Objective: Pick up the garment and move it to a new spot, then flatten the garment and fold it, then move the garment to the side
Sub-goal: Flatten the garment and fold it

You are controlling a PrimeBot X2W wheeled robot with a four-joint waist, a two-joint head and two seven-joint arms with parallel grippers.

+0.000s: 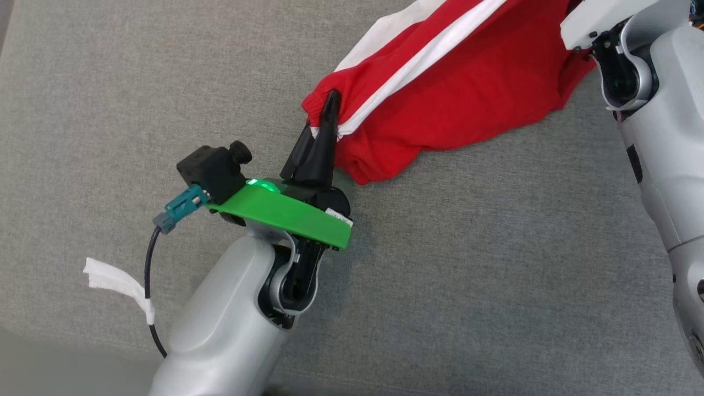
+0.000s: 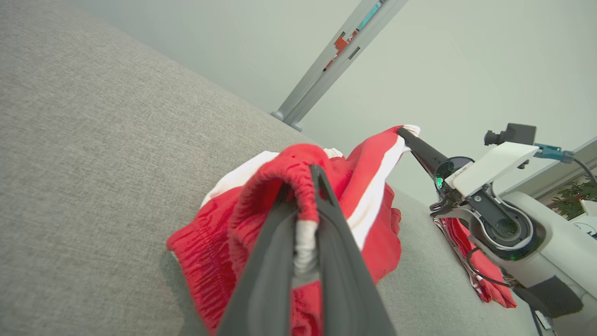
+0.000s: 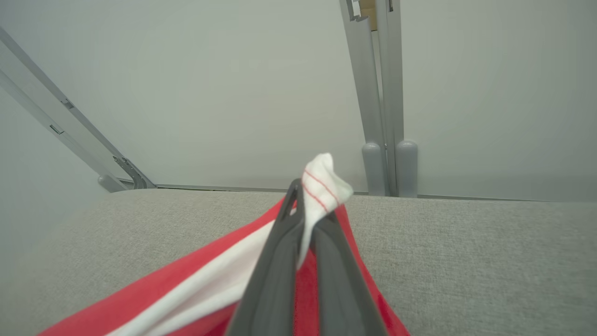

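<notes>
The small white label (image 1: 336,215) on the left wrist is too small to read. The left arm rises from the lower left of the head view, and its left claw (image 1: 331,102) is closed on the gathered elastic waistband of the red shorts (image 1: 467,82), which have white side stripes. The right arm enters at the upper right. The right claw (image 3: 305,200) is clamped on a white corner of the shorts. They lie at the upper centre of the grey fabric worktop (image 1: 495,275), stretched between both claws.
</notes>
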